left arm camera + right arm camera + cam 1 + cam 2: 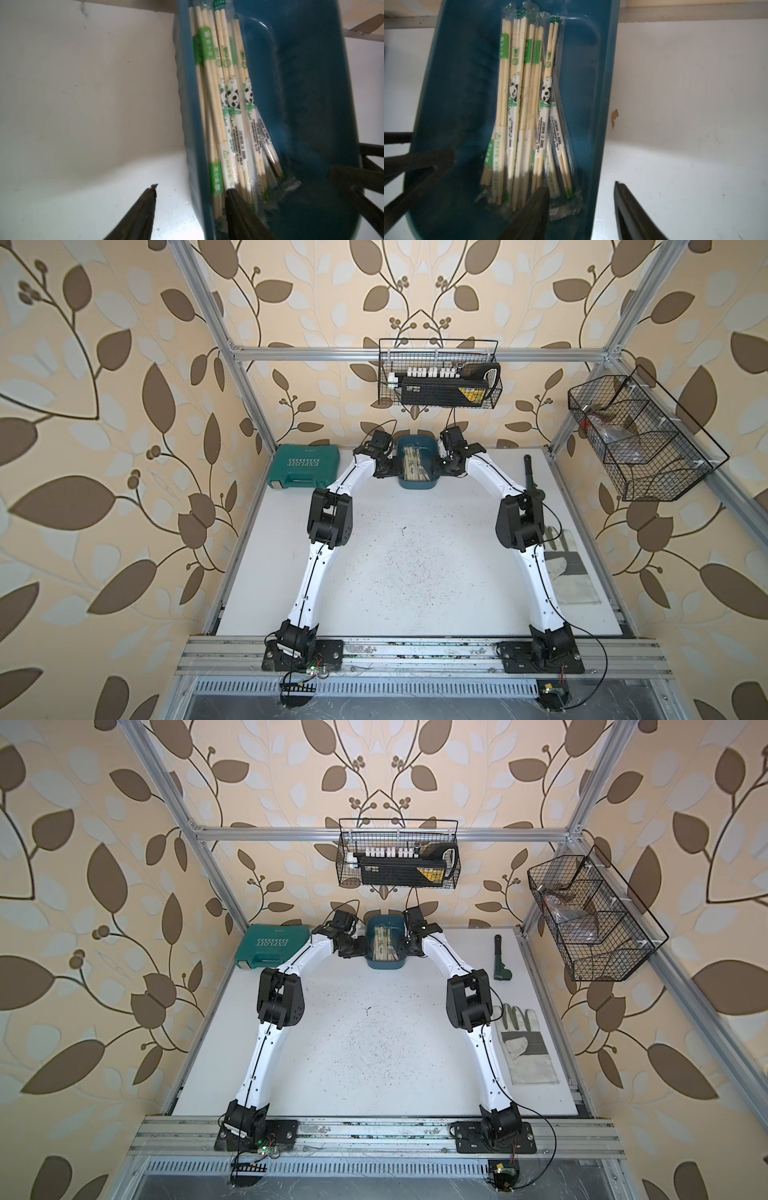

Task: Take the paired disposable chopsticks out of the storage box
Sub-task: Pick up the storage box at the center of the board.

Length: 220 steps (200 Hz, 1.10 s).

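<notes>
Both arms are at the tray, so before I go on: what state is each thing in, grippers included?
Dark teal shallow plastic storage box: lidless, loaded.
Pale bamboo paired disposable chopsticks in clear sleeves: inside the box, sleeved, none gripped.
Left gripper: open, astride one long box wall.
Right gripper: open, astride the opposite wall.
Green hard-plastic "EXPLOIT" tool case: shut, lying flat.
Grey fabric work glove: lying flat, untouched.
</notes>
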{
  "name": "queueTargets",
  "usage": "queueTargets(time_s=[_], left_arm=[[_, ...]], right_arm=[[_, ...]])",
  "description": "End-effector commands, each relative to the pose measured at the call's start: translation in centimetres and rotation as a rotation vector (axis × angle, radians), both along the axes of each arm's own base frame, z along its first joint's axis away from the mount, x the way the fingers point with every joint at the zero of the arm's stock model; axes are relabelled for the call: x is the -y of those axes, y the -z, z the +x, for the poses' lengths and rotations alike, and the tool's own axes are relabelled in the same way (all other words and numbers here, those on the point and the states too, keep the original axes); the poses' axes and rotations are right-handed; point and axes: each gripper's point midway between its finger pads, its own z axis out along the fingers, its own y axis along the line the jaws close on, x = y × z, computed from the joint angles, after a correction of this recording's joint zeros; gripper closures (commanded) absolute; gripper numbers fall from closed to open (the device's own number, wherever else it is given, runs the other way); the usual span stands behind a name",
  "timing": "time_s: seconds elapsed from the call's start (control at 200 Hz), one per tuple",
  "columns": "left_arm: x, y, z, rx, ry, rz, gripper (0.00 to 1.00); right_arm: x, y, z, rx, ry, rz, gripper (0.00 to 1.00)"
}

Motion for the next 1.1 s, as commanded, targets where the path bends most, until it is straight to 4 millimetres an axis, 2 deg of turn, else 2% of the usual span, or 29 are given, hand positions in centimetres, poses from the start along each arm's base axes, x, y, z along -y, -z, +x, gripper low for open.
queueTargets(time_s=[0.0,0.21,0.49,0.61,0.73,0.86,1.005,1.095], left_arm=[[1.4,-1.8,0.4,0.039,0.023,-0.045,0.50],[2.3,-1.1,0.5,0.035,0.028,-0.050,0.67],[2.8,-0.9,0.3,0.033,0.030,-0.048,0.80],[2.7,-1.1,0.2,0.028,0.027,-0.045,0.87],[2.8,-1.9,-0.1,0.028,0.021,-0.052,0.92],[2.6,-3.8,-0.9,0.017,-0.002,-0.065,0.99],[2.6,-6.4,-3.0,0.007,-0.026,-0.070,1.00],[2.6,-8.7,-4.8,0.024,-0.032,-0.044,1.00]], right_arm=[[0.1,0.4,-0.2,-0.024,-0.011,-0.001,0.64],[-0.2,0.1,-0.4,-0.018,-0.030,-0.025,0.77],[-0.4,0.4,-0.6,-0.023,-0.044,-0.036,0.86],[-0.6,-0.1,-0.8,-0.020,-0.052,-0.036,0.99],[-0.5,-1.2,-1.1,-0.010,-0.044,-0.033,1.00],[-0.9,-2.8,-2.0,-0.003,-0.049,-0.032,1.00],[-1.2,-4.9,-4.5,-0.019,-0.043,-0.024,1.00],[-1.4,-6.0,-6.4,-0.021,-0.042,-0.016,1.00]])
